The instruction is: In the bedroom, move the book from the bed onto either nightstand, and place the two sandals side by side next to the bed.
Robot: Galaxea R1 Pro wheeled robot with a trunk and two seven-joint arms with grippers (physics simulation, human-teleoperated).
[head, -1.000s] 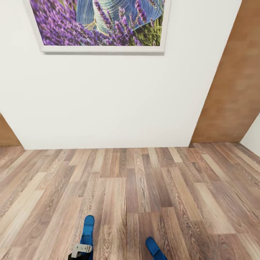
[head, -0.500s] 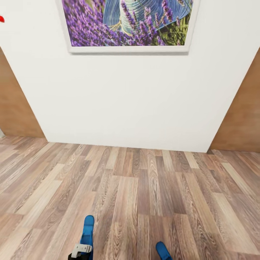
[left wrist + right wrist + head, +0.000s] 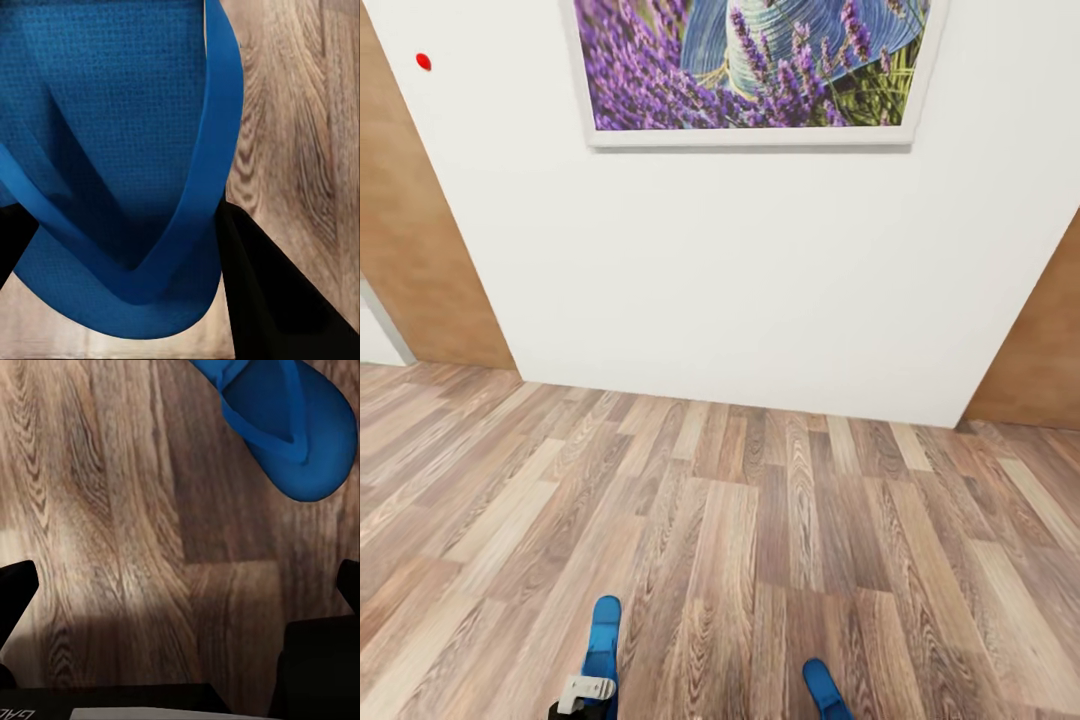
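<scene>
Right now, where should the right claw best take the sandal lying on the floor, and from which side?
Likely the raised straps, from above: the sandal lies flat, straps up, so its thin sole gives little edge to pinch.

Open wood-plank floor across the middle of the frame, bare from edge to edge. Blocked beyond by a white wall with a framed lavender picture at the top. At the lower left, a blue sandal in the way, tight between the left gripper's dark fingers. At the bottom, right of centre, a second sandal, clear floor between the two.
</scene>
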